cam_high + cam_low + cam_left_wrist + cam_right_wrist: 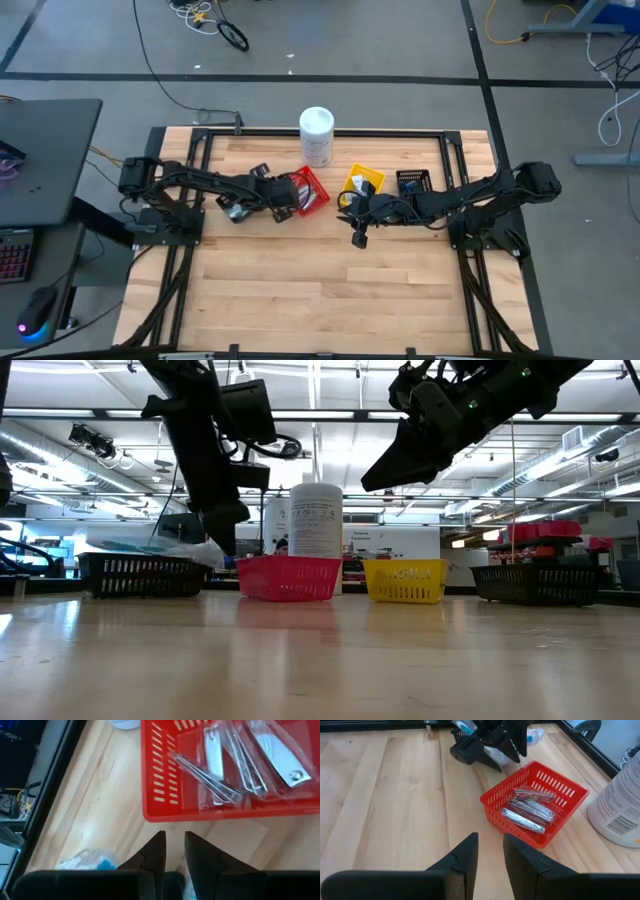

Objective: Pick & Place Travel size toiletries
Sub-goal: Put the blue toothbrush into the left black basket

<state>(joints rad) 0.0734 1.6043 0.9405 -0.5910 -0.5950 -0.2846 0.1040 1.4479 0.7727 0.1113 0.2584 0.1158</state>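
The red bin [314,190] [225,812] [532,802] holds several clear-wrapped silvery toiletries [240,765]. My left gripper [284,198] [175,840] hovers just on the bin's left side at about rim height, its fingers nearly shut, with a pale clear packet [187,892] showing beyond them. Another blue-white wrapped packet [85,862] sticks out of a black bin under the left arm. My right gripper [358,238] [490,842] hangs above bare table right of the red bin, its fingers a little apart and empty. My left gripper seems to have nothing between its fingers. The fingers slant downward from the table's left, toward the red bin. The packet lies in the black bin under the gripper.
A tall white canister [316,135] [315,525] stands behind the red bin. A yellow bin [362,181] and a black bin [412,183] sit to the right, close to the right arm. Open wooden table [300,290] stretches across the near half.
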